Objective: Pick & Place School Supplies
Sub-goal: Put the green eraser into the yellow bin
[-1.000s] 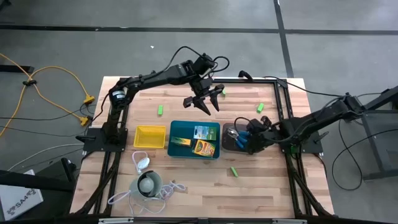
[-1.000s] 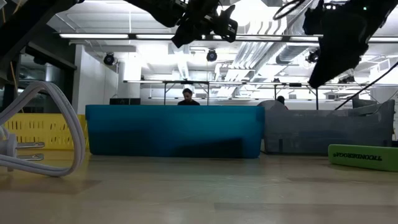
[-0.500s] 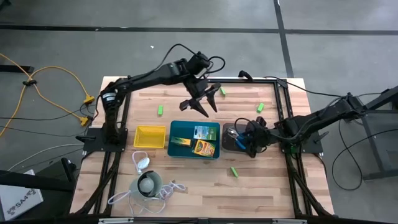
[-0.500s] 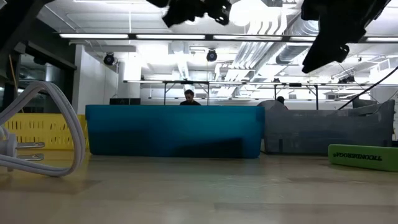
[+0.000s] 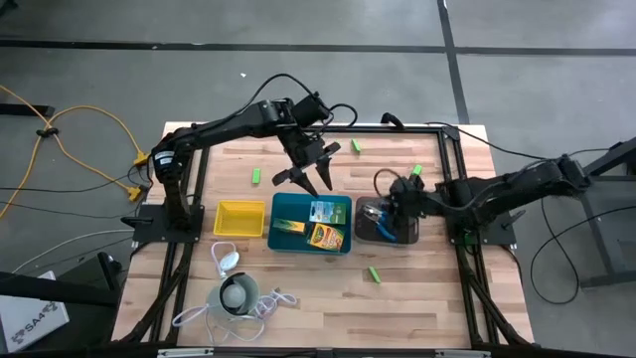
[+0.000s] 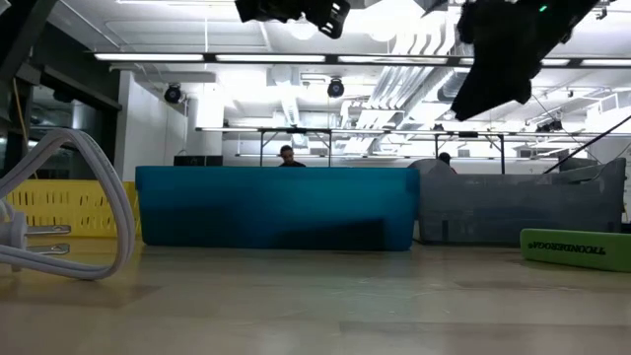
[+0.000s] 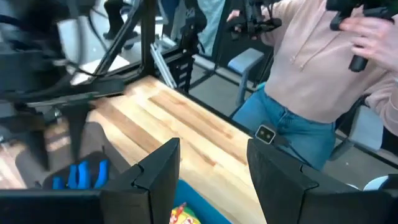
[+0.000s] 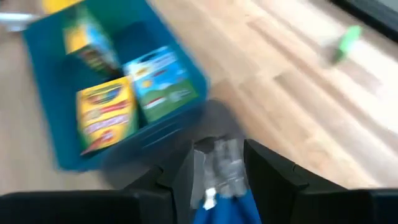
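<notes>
Scissors at the dark grey tray, right gripper above them; left gripper has swung off toward 9 o'clock.

The blue-handled scissors [image 5: 382, 220] sit at the dark grey tray [image 5: 368, 233], at 3 o'clock of the teal tray [image 5: 280, 205]; since the earlier high view the right gripper [image 5: 399, 199] has pulled up and back toward 12 o'clock over that tray, and the left gripper [image 5: 303, 173] has drifted from 12 o'clock of the teal tray toward its 10 o'clock corner. Right wrist view blurred: a metal blade end [image 8: 219, 168] and blue handle show between the fingers, which are above the scissors, not clamped on them; the scissors still lie in the tray. Left gripper part open, empty, above the table. Crayon boxes [image 5: 323, 237] and a green-and-white pack [image 5: 324, 212] lie in the teal tray; lime-green blocks [image 5: 256, 176] scattered on the wood.
</notes>
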Action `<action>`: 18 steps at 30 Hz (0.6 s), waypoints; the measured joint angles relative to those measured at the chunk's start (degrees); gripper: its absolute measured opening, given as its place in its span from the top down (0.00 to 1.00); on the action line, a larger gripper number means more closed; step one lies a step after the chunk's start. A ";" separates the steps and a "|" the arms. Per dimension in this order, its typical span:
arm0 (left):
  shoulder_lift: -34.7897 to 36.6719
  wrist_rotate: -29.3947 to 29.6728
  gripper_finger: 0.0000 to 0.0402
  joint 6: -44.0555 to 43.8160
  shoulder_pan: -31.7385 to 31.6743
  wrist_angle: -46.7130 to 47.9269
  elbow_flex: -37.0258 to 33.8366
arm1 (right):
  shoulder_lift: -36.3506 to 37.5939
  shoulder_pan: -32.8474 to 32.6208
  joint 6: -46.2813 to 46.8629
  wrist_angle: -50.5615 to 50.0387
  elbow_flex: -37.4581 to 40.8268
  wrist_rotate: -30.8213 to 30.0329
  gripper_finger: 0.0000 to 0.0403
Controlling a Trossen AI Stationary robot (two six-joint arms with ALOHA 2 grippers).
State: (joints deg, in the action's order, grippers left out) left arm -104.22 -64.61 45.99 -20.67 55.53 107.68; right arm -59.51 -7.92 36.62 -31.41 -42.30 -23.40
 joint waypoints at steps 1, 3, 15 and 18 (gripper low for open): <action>0.00 0.59 0.54 -0.56 0.15 0.02 0.00 | 0.00 1.82 -0.73 -0.07 0.00 0.26 0.68; 0.00 0.88 0.54 -1.84 0.25 0.02 0.00 | 0.00 5.78 -2.47 0.01 0.00 1.95 0.68; 0.00 10.14 0.54 -10.89 0.22 -0.35 0.00 | -0.15 29.65 -15.06 7.01 0.02 17.70 0.68; 0.00 11.83 0.54 -12.44 0.22 -0.24 0.00 | -1.86 32.76 -17.40 10.95 0.02 22.15 0.68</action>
State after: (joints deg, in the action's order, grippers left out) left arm -104.22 -52.78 33.55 -20.45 55.29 107.68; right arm -61.37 24.84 19.22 -20.46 -42.28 -1.26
